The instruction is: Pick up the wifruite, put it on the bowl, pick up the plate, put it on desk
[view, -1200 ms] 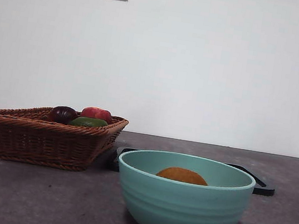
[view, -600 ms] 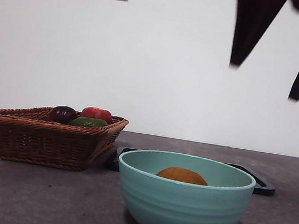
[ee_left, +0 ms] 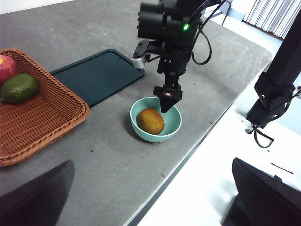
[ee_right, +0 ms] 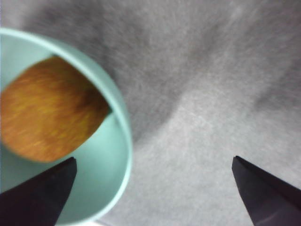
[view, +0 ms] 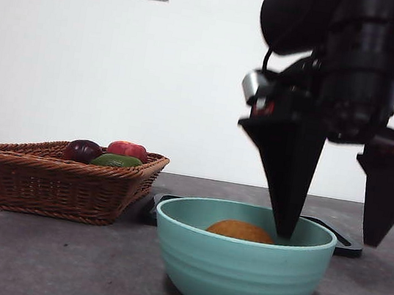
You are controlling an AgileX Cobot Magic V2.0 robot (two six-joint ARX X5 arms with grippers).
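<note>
Right pincer (view: pixel 330 238) hung open astride the bowl's (view: pixel 238 272) rim, one jaw inside beside the wifruite (view: pixel 240 231); left pincer (ee_left: pixel 141 197) open.

A wicker basket (view: pixel 59 179) holds a purple fruit (view: pixel 82 150), a red fruit (view: pixel 128 149) and a green fruit (view: pixel 116 160).

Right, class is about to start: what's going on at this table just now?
The wifruite already lies inside the mint-green bowl on the desk. The right gripper hangs over the bowl's rim with jaws open, one jaw inside the bowl beside the fruit, the other outside. The left gripper waits off to the side, open. The dark plate lies behind the bowl, beside the wicker basket.
</note>
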